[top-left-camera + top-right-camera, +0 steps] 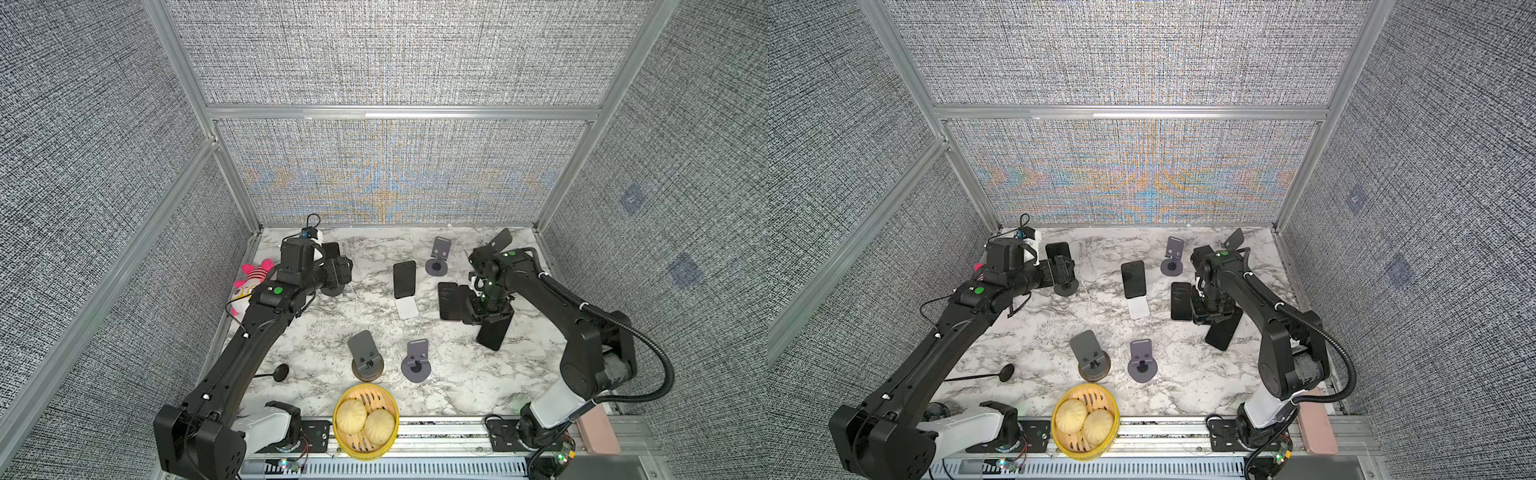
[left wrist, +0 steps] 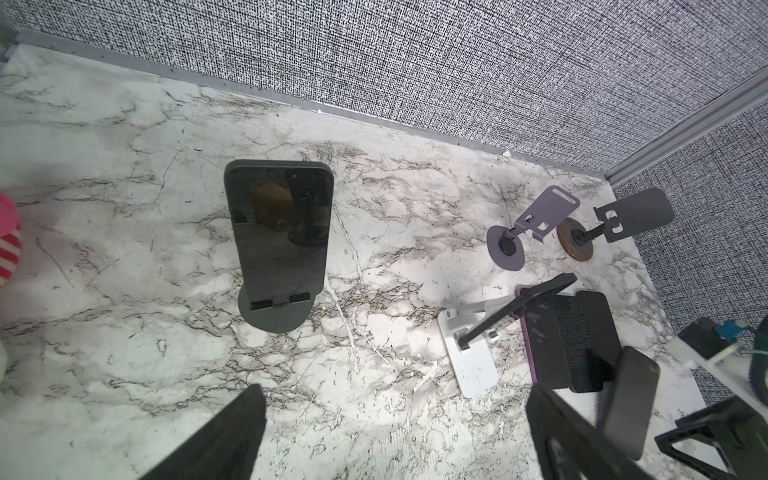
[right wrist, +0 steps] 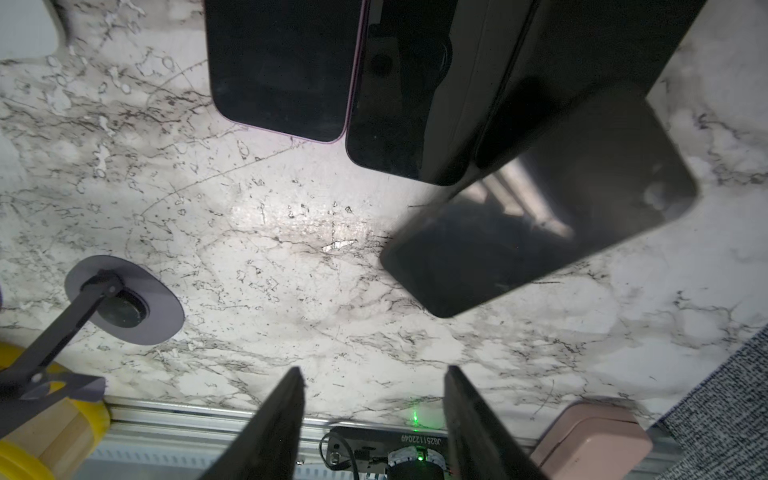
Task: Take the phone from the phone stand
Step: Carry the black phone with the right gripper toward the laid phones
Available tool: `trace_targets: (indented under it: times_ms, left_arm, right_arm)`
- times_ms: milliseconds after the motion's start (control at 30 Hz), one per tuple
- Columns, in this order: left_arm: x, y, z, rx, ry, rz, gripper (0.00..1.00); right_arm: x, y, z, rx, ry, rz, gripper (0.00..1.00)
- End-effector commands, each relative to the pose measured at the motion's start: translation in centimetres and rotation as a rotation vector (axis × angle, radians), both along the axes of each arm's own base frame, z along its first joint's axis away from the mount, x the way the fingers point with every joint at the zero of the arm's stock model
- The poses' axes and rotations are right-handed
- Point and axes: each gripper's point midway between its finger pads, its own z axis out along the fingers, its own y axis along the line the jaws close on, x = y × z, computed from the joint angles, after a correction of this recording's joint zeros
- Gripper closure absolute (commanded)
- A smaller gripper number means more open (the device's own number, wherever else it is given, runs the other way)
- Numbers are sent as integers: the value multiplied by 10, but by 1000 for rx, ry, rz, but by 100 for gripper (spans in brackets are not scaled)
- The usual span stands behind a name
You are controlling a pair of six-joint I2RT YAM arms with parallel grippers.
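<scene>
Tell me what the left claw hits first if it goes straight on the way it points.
Probably the black phone propped on its dark grey round-based stand, though it sits off-centre of the open left claw; depth is unclear.

A: What is carried by the marble table (image 1: 457,386)?
B: 2 stands are set near its front edge, a grey stand (image 1: 361,349) and a purple stand (image 1: 417,362); a dark phone (image 1: 449,301) is laid flat further back.

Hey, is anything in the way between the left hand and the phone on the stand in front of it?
Nothing visible. In the left wrist view, only bare marble table lies between the open left hand and the phone, which leans upright on its dark stand. The other phones and stands sit well off to the side.
</scene>
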Motion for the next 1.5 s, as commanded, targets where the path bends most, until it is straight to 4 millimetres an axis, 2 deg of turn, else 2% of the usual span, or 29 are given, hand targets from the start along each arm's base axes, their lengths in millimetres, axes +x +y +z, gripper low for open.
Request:
trace_targets:
  times_ms: [0,133,233,300,433,467,600,767,900,1133,1200,1467]
  left_arm:
    - [2,-1,8,-11,-31,-3,1]
    - [2,0,8,-4,-34,0,1]
    - [2,0,7,-2,-31,0,1]
    - [2,0,7,-6,-31,-3,1]
    - [2,-2,6,-12,-29,-8,1]
    - [2,-2,6,-14,-28,-10,1]
    - [2,-3,5,-12,-27,-11,1]
    - [2,-4,6,-15,-29,-19,1]
    - [0,-4,8,-18,-36,-23,1]
    - [-2,-5,13,-29,-48,-31,1]
    - [-2,-6,14,-32,-50,-34,1]
    - [-3,-6,16,-35,-56,-36,1]
  right_arm:
    - [-3,-3,-7,-5,26,-3,48]
    - [-5,-13,-5,0,25,-131,42]
    - [-6,-32,1,-2,-6,-264,34]
    - [-4,-58,3,-32,-50,-396,23]
    - [3,-82,-1,-16,-150,-620,3]
    - [4,-88,-6,-8,-162,-677,1]
    - [13,-104,-19,19,-190,-832,1]
    - [29,-115,-26,42,-250,-945,1]
    - [35,-118,-41,54,-236,-995,2]
    - [34,-121,-72,36,-187,-1026,5]
    - [26,-119,-84,35,-163,-1037,6]
    - [18,-125,-96,6,-154,-1043,10]
